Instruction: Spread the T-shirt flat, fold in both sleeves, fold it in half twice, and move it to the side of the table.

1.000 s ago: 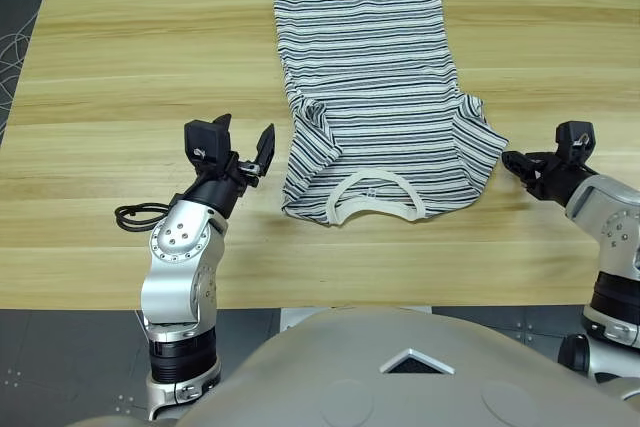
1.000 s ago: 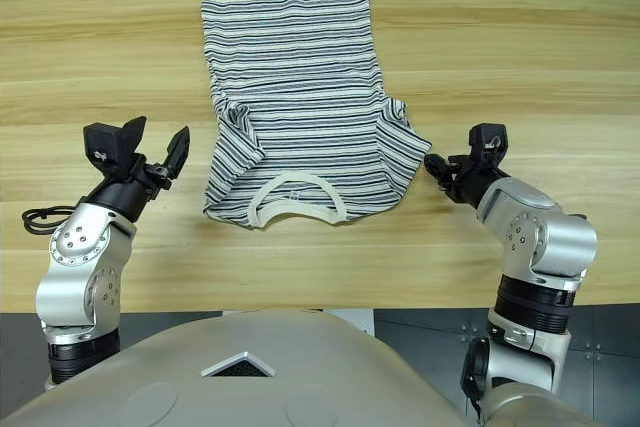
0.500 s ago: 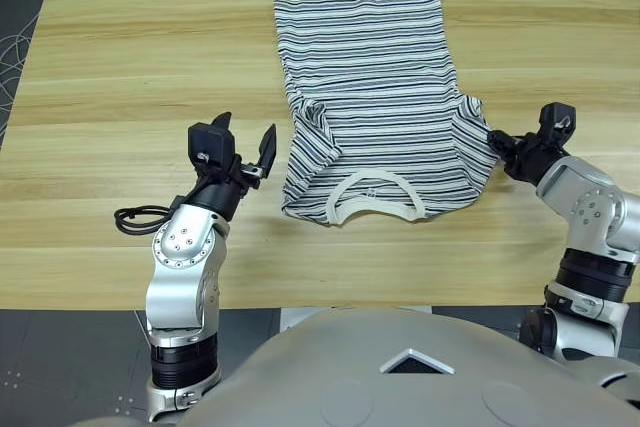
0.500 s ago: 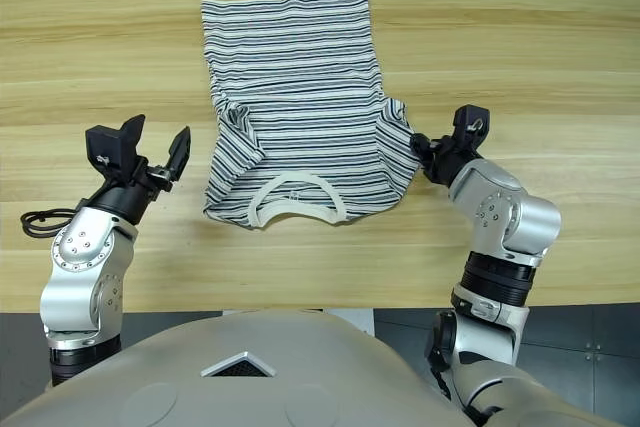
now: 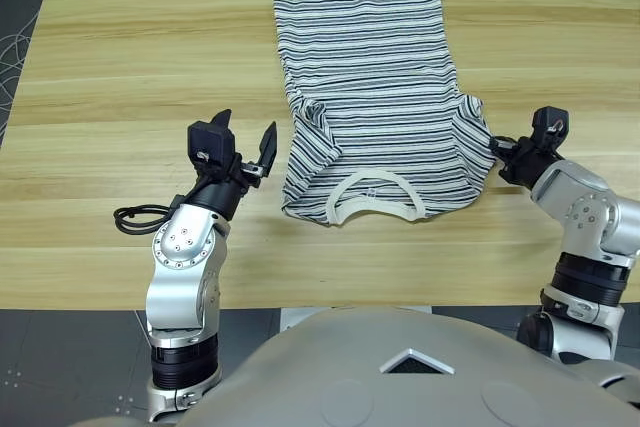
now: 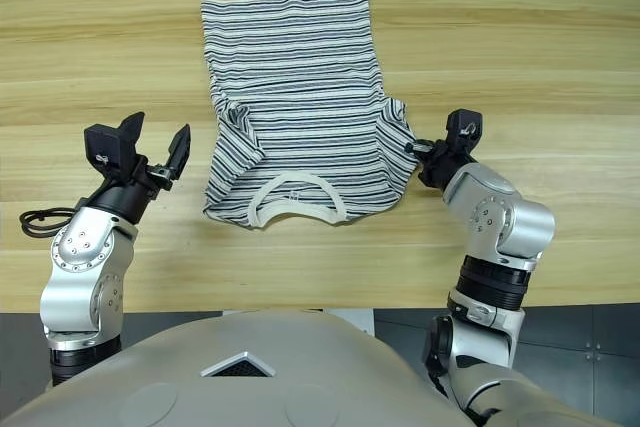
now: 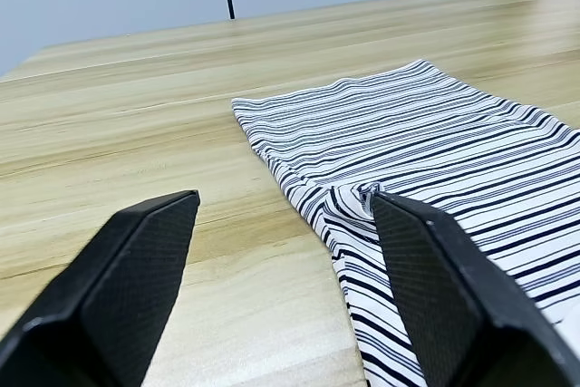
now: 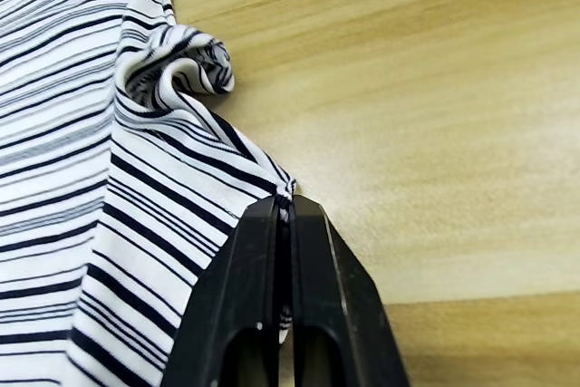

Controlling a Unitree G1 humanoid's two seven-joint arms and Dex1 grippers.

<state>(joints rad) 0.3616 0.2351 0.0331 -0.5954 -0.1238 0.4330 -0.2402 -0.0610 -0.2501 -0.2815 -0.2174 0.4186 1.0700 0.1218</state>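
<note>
We see a soft knit T-shirt in thin black, grey and white stripes (image 5: 375, 97) lying mid-table, its white ribbed collar (image 5: 375, 209) nearest the robot and both sleeves bunched in wrinkled folds. The right gripper (image 5: 497, 150) has its black fingers clenched on the edge of the right sleeve. The left gripper (image 5: 248, 124) stands just beside the shirt's left edge, jaws spread wide and holding nothing. The light wooden table (image 5: 150, 47) shows long plank grain. A looped black cable (image 5: 135, 215) lies near the left arm, with dark floor (image 5: 20, 7) past the table's left edge.
</note>
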